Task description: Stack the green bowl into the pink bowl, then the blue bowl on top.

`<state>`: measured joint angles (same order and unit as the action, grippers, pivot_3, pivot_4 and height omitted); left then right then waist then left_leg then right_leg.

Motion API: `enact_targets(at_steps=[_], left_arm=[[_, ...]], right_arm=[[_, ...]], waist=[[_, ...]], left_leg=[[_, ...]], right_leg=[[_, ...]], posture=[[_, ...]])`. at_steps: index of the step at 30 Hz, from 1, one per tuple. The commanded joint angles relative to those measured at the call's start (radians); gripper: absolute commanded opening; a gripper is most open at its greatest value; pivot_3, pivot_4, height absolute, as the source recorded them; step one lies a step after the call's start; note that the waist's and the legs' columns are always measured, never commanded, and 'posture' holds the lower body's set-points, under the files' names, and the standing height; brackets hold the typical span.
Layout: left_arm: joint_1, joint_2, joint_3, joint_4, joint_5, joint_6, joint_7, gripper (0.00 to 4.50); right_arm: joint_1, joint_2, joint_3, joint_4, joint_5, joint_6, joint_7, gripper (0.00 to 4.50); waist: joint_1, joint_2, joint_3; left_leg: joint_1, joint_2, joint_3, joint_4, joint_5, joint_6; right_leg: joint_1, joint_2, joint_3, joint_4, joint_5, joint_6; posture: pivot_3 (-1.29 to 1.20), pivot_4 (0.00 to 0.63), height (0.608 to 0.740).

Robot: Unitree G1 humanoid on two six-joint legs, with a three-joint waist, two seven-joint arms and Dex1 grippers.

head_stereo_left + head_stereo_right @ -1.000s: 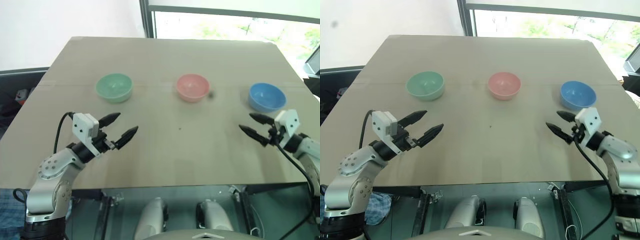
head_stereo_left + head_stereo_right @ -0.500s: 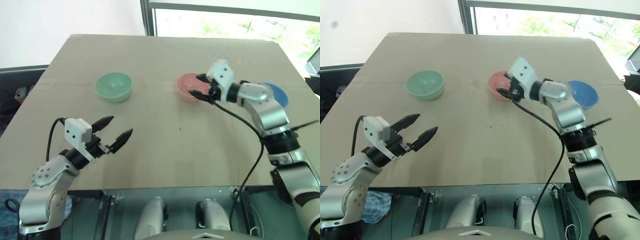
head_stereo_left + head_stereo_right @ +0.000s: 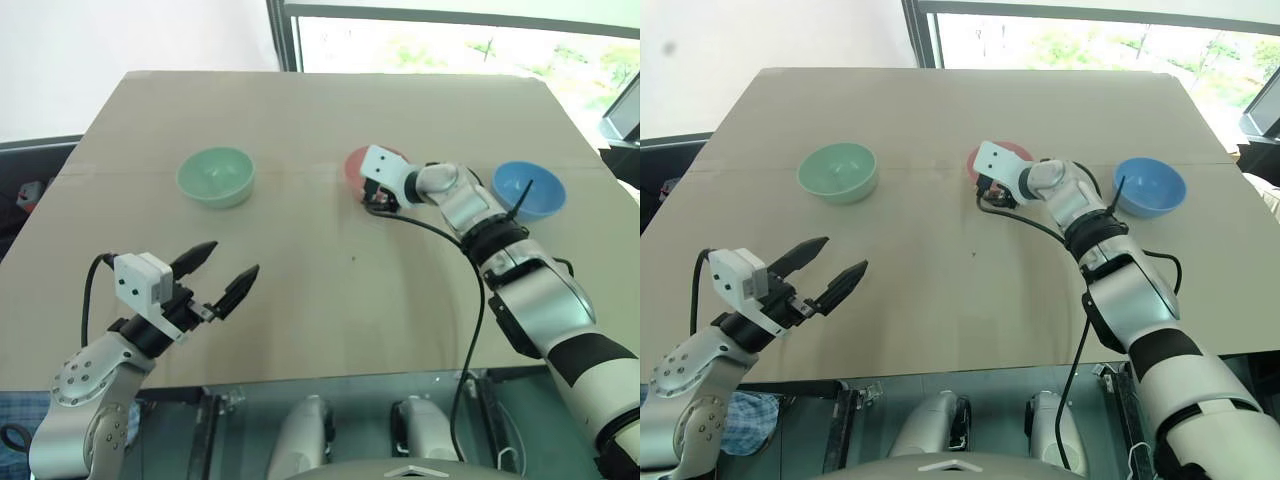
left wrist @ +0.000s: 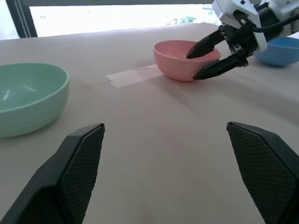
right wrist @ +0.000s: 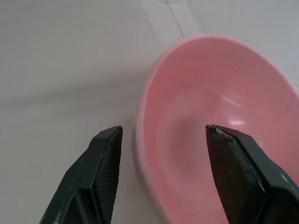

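Pink bowl [image 3: 361, 163] half hidden behind right claw [image 4: 206, 59] straddling its rim

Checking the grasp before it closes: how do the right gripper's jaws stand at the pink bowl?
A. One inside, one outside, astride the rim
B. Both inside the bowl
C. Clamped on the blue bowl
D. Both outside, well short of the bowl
A: the right gripper has one finger over the pink bowl's hollow and the other outside its wall, jaws apart.

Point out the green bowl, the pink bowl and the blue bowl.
green bowl [image 3: 215, 177], left eye view, inner hollow.
pink bowl [image 5: 205, 135], right wrist view, inner floor.
blue bowl [image 3: 1150, 186], right eye view, inner hollow.
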<state>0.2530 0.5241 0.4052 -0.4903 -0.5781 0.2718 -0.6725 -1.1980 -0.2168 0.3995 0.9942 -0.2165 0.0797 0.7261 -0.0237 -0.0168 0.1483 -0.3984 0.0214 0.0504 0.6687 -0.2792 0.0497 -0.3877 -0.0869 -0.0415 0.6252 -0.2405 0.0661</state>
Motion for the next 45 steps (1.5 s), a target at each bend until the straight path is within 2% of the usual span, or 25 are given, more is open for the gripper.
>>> enact_targets(at_steps=[1,5,10,17,22,25,28,29,30,32,33,34,36,37,39,42,45], left_arm=[[0.008,0.001,0.018,-0.042,0.001,-0.032,0.004,4.5],[0.004,0.001,0.009,-0.036,0.002,-0.036,0.002,4.5],[-0.01,0.009,-0.009,-0.023,0.005,-0.043,-0.015,4.5],[-0.02,0.022,-0.029,-0.001,-0.005,-0.063,-0.085,4.5],[-0.089,0.052,-0.06,0.08,0.044,-0.073,-0.11,4.5],[-0.144,0.076,-0.087,0.14,0.069,-0.087,-0.142,4.5],[-0.196,0.088,-0.103,0.182,0.063,-0.083,-0.166,4.5],[-0.208,0.091,-0.108,0.193,0.062,-0.084,-0.175,4.5],[-0.223,0.093,-0.117,0.204,0.064,-0.083,-0.183,4.5],[-0.243,0.094,-0.13,0.216,0.067,-0.081,-0.193,4.5],[-0.249,0.095,-0.135,0.218,0.069,-0.081,-0.196,4.5],[-0.253,0.095,-0.137,0.218,0.068,-0.079,-0.197,4.5],[-0.259,0.096,-0.139,0.217,0.066,-0.075,-0.197,4.5],[-0.26,0.098,-0.138,0.217,0.066,-0.075,-0.199,4.5],[-0.262,0.099,-0.135,0.215,0.064,-0.071,-0.198,4.5],[-0.271,0.114,-0.14,0.206,0.085,-0.051,-0.175,4.5],[-0.325,0.131,-0.146,0.234,0.15,-0.018,-0.095,4.5]], right_arm=[[-0.049,0.009,-0.014,0.038,-0.021,-0.061,-0.012,1.12],[-0.042,0.017,-0.019,0.051,-0.03,-0.083,-0.001,0.05],[0.019,-0.017,-0.01,-0.035,-0.04,-0.1,0.067,0.05],[0.287,-0.202,-0.006,-0.638,-0.005,0.049,0.301,0.05],[0.517,-0.372,-0.016,-1.181,0.109,0.301,0.492,0.05],[0.568,-0.408,-0.01,-1.336,0.133,0.419,0.508,0.05],[0.582,-0.405,0.005,-1.397,0.136,0.479,0.483,0.05],[0.583,-0.393,0.007,-1.401,0.131,0.487,0.461,0.71],[0.573,-0.368,0.007,-1.39,0.123,0.485,0.425,0.85],[0.552,-0.332,0.005,-1.369,0.113,0.494,0.372,1.64],[0.545,-0.324,0.004,-1.364,0.109,0.498,0.357,2.29],[0.542,-0.321,0.003,-1.362,0.108,0.502,0.348,2.53],[0.54,-0.32,-0.003,-1.36,0.112,0.507,0.332,3.53],[0.539,-0.318,-0.01,-1.361,0.119,0.511,0.324,3.74],[0.536,-0.313,-0.028,-1.364,0.139,0.524,0.311,4.44],[0.55,-0.272,-0.129,-1.386,0.232,0.61,0.27,4.48],[0.603,-0.293,-0.247,-1.466,0.384,0.732,0.311,4.48]], waist=[[-0.002,0.0,0.0],[-0.012,0.0,0.0],[-0.016,0.0,0.0],[-0.007,0.001,0.0],[0.007,0.0,0.0],[0.009,0.0,0.0],[0.011,-0.002,-0.001],[0.011,-0.002,-0.001],[0.011,-0.002,-0.001],[0.012,-0.002,-0.001],[0.012,-0.002,-0.001],[0.012,-0.002,-0.001],[0.012,-0.002,-0.001],[0.013,-0.002,-0.001],[0.013,-0.002,-0.001],[0.013,-0.002,-0.001],[0.024,-0.002,-0.001]], left_leg=[[0.0,0.0,0.0,0.0,0.0,0.0],[0.0,0.0,0.0,0.0,0.0,0.0],[0.0,0.0,0.0,0.0,0.0,-0.001],[-0.002,0.0,-0.001,0.0,0.0,-0.001],[-0.001,0.001,-0.001,0.0,0.0,-0.001],[0.001,0.001,0.0,0.001,0.0,-0.001],[0.002,0.001,-0.001,0.002,0.0,-0.001],[0.002,0.001,-0.001,0.002,0.0,-0.001],[0.002,0.001,-0.001,0.002,0.0,-0.001],[0.002,0.001,-0.002,0.002,0.0,-0.001],[0.001,0.001,-0.001,0.002,0.0,-0.001],[0.001,0.0,-0.001,0.002,0.0,-0.001],[0.0,0.0,-0.001,0.002,0.0,-0.001],[0.0,0.0,-0.001,0.002,0.0,-0.001],[0.0,0.0,-0.001,0.001,0.0,-0.001],[0.0,0.0,-0.001,0.002,0.0,0.0],[0.0,0.0,-0.002,0.002,0.0,-0.001]], right_leg=[[0.0,0.0,0.0,0.0,0.0,0.0],[0.0,0.0,0.0,0.0,0.0,0.0],[0.0,0.0,0.0,0.0,0.0,0.0],[0.0,-0.001,-0.001,0.0,0.0,0.0],[0.0,0.0,-0.001,-0.001,0.0,0.0],[0.0,-0.001,0.0,-0.001,0.0,0.0],[0.001,-0.001,0.0,0.0,0.0,0.0],[0.001,-0.001,-0.001,0.0,0.0,0.0],[0.001,-0.001,-0.001,0.0,0.0,0.0],[0.001,-0.001,-0.001,0.0,0.0,0.0],[0.0,-0.001,0.0,0.0,0.0,0.0],[0.0,-0.001,0.0,0.0,0.0,0.0],[0.0,-0.001,0.0,-0.001,0.0,0.0],[0.0,-0.001,-0.001,-0.001,0.0,0.0],[0.0,-0.001,-0.001,-0.001,0.0,0.0],[0.0,-0.001,-0.001,-0.001,0.0,0.0],[0.0,-0.001,-0.002,-0.001,0.0,0.0]], posture=[[0.0,0.15,0.74],[0.0,0.15,0.74],[0.0,0.15,0.74],[0.0,0.15,0.74],[0.0,0.15,0.74],[0.0,0.15,0.74],[0.0,0.15,0.74],[0.0,0.15,0.74],[0.0,0.15,0.74],[0.0,0.15,0.74],[0.0,0.15,0.74],[0.0,0.15,0.74],[0.0,0.15,0.74],[0.0,0.15,0.74],[0.0,0.15,0.74],[0.0,0.15,0.74],[0.0,0.15,0.74]])
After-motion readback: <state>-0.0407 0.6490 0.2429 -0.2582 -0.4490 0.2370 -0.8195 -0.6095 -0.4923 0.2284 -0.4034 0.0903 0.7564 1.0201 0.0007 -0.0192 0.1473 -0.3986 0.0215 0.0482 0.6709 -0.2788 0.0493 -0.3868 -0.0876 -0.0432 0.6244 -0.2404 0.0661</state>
